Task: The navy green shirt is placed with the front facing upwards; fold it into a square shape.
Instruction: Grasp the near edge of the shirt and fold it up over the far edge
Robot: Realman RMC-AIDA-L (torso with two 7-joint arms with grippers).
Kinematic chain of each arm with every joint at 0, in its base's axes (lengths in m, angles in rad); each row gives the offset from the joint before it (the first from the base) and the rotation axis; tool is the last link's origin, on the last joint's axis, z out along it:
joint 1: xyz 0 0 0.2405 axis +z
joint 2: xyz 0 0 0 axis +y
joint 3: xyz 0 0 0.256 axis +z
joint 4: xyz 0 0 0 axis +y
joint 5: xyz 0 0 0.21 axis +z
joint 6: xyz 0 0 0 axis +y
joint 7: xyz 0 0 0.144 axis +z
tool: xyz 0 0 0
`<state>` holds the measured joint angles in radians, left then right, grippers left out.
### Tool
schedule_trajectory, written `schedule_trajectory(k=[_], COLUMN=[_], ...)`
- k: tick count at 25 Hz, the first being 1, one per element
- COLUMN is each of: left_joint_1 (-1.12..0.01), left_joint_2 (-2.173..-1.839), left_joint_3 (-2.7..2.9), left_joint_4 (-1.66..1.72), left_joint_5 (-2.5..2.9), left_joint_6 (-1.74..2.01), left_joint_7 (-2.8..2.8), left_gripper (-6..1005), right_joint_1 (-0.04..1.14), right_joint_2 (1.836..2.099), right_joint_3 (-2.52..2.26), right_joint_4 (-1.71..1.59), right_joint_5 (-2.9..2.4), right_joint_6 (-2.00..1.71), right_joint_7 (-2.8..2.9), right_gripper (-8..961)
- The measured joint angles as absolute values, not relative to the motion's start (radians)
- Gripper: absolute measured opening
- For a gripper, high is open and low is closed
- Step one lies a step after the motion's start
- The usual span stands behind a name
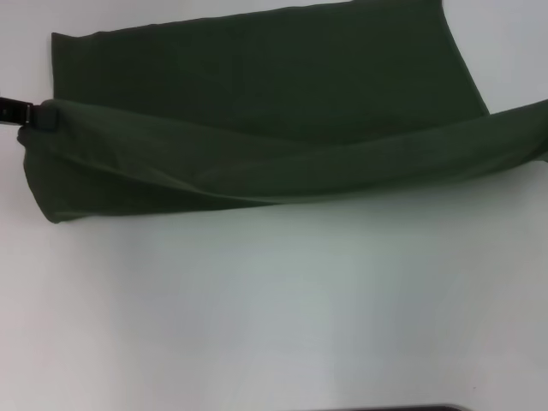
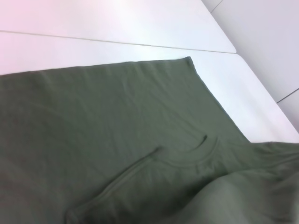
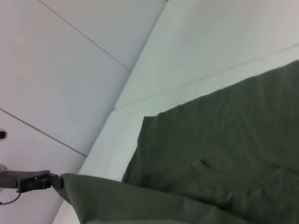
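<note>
The navy green shirt lies spread on the white table, and no lettering shows on it. Its near edge is lifted off the table into a long fold that hangs between the left and right sides. My left gripper is shut on the fold's left end, and the right wrist view shows this left gripper farther off. The fold's right end rises out of the head view, and my right gripper is out of view. The left wrist view shows the shirt with its ribbed collar lying flat.
The white table reaches toward me below the shirt. A seam between table panels runs beyond the shirt's far edge. A dark strip shows at the bottom edge of the head view.
</note>
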<state>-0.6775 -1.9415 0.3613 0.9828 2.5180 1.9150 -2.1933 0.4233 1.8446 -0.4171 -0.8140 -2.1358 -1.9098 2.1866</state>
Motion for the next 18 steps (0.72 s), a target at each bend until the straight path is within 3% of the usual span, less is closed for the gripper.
schedule_trajectory(k=[4,7,16,18], left_joint_1=[-0.676,-0.68,-0.709,-0.713], left_joint_2=[-1.943,-1.962,-2.058,-2.078], left_joint_3=[0.356,0.359,0.469,0.496], left_joint_4=[0.991,0.99,0.953,0.951], left_joint_5=[2.494,2.487,2.483,2.479], left_joint_6=[1.903,1.841,1.513,1.437], left_joint_7=[-2.201,-2.209,-2.225,-2.227], left_gripper=[39,39,39,39], right_joint_1=[0.418,0.419,0.488,0.512], right_joint_2=[1.847,1.867,1.983,1.998], right_joint_3=[-0.366,-0.311,-0.292,-0.294], right_joint_4=[-0.821,-0.826,-0.812,-0.808], right_joint_5=[-2.133,-2.13,-2.082,-2.08], right_joint_6=[-1.906,-1.865,-1.597,-1.543], right_joint_7=[2.184,2.167,2.051,2.035], right_gripper=[40,40,41,41])
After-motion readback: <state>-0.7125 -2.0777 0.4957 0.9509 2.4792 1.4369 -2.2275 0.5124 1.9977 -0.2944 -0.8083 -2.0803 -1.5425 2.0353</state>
